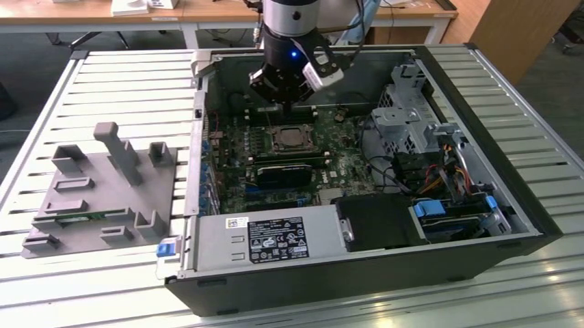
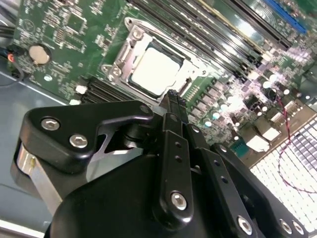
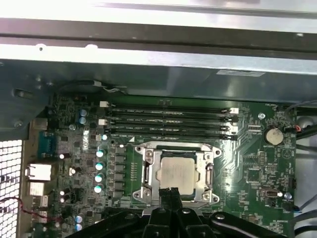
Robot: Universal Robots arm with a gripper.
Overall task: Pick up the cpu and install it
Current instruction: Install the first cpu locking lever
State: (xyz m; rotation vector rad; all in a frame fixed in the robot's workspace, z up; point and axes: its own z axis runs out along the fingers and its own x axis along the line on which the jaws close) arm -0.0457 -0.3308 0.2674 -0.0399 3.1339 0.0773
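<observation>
A: Largest item?
B: Worktop (image 1: 548, 147), slatted metal. On it an open computer case (image 1: 365, 290), spanning the middle to the exterior view's right edge.

A: Next?
B: Grey power supply box (image 1: 264, 239) at the case's near wall. Grey holder tray (image 1: 82, 205) near the worktop's edge on the exterior view's left.

A: Inside the case?
B: Green circuit board (image 3: 247, 168); four memory slots (image 3: 168, 121) beside the socket frame (image 3: 148, 171).

A: The cpu?
B: The cpu (image 3: 176, 172), silvery plate, lies flat within the socket frame, in both wrist views (image 2: 153, 72).

A: End effector?
B: End effector (image 3: 171, 192) above the socket's edge, clenched, fingertips together, carrying nothing; apart from the chip.

A: Progress?
B: By my judgement, chip placed; whether the frame is latched I cannot tell.
</observation>
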